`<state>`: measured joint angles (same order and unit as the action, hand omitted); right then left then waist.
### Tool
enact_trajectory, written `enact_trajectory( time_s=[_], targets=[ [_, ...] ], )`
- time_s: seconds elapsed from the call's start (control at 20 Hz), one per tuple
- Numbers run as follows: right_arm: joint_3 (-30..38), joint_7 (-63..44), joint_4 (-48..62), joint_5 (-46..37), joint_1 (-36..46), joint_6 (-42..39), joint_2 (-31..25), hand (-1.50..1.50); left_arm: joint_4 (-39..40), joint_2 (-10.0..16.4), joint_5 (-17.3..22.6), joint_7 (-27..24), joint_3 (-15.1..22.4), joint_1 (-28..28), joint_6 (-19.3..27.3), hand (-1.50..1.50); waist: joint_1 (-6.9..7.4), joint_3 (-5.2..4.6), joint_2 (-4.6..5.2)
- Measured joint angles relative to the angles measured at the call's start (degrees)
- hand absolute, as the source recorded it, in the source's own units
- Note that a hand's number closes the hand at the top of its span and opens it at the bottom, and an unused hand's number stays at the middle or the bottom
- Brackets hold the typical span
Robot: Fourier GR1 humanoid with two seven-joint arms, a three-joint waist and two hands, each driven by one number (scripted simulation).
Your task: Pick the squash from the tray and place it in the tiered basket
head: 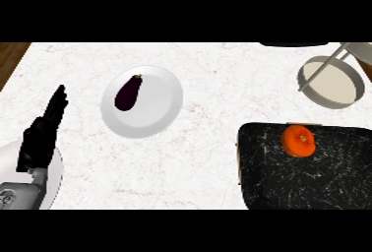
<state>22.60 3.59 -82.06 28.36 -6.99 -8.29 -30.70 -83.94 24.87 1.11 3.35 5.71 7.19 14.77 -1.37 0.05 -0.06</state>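
Straight to the squash (298, 140): orange, parked on the black speckled tray (291, 187) at lower right, in the tray's far half, just short of the far rim and about midway across what shows of it. Roundish from up here, barely taller than wide, so no true long axis to call. Small pale spot near the centre, facing up at the view. Touching only the tray floor, with bare tray on every side. Tray's left rim clear to see; right side cut off by the view's edge.

Up and to the right, well apart: the tiered basket (302, 81), a grey ring round a pale floor, with grey bars slanting off toward the top right corner. Open white counter (210, 162) between tray rim and basket ring.

Over at centre left, a white plate (156, 113) carrying a dark purple eggplant (129, 93), stem end toward the far side, long axis running near to far with a slight lean. Wide bare marble between plate and tray.

Down the left edge: left hand (40, 138), black, fingers straight and released, pointing toward the far side, holding nothing. Below it, a grey forearm (18, 197) over a white rounded shape (54, 182) cut off by the view's edge.
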Motion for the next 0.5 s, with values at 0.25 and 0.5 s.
enact_trajectory(
  time_s=[0.25,0.5],
  targets=[
    [-1.15,-2.69,-2.75,-3.46,-3.33,-9.11,-10.14,-1.50,0.61,-0.61,-0.54,-0.01,0.47,0.47,-0.39,0.00,0.46,-0.08,0.00],
    [-2.68,-8.96,-6.53,-5.89,-2.36,-12.51,-15.63,-1.50,0.25,-0.16,-0.35,0.04,-0.45,0.43,-1.98,0.00,1.12,-0.09,0.01]
  ],
)
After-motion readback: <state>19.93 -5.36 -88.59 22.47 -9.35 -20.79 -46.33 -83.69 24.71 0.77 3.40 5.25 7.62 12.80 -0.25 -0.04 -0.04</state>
